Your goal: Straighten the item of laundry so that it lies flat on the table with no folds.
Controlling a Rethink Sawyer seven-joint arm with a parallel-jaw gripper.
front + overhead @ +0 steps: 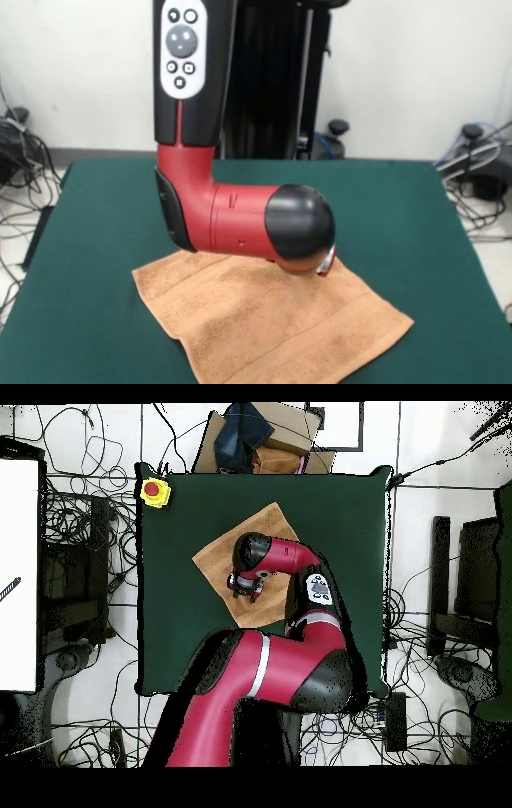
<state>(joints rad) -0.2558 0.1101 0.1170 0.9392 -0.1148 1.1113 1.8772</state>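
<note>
The peach-orange towel (272, 320) lies spread out on the dark green table (96, 240), turned like a diamond, with faint band stripes along its near-right side. It looks mostly flat, and its far corner is hidden behind the arm. In the overhead view the towel (222, 554) sits near the middle of the table (170, 634). My gripper (245, 587) hangs low over the towel's middle, on the robot's side of it. In the front view the arm's red and black wrist (296, 228) covers the gripper, so its state does not show.
A yellow box with a red button (154, 491) sits on one table corner. A cardboard box with dark cloth (258, 434) stands just beyond the table's far edge. Cables (480, 184) lie on the floor around the table.
</note>
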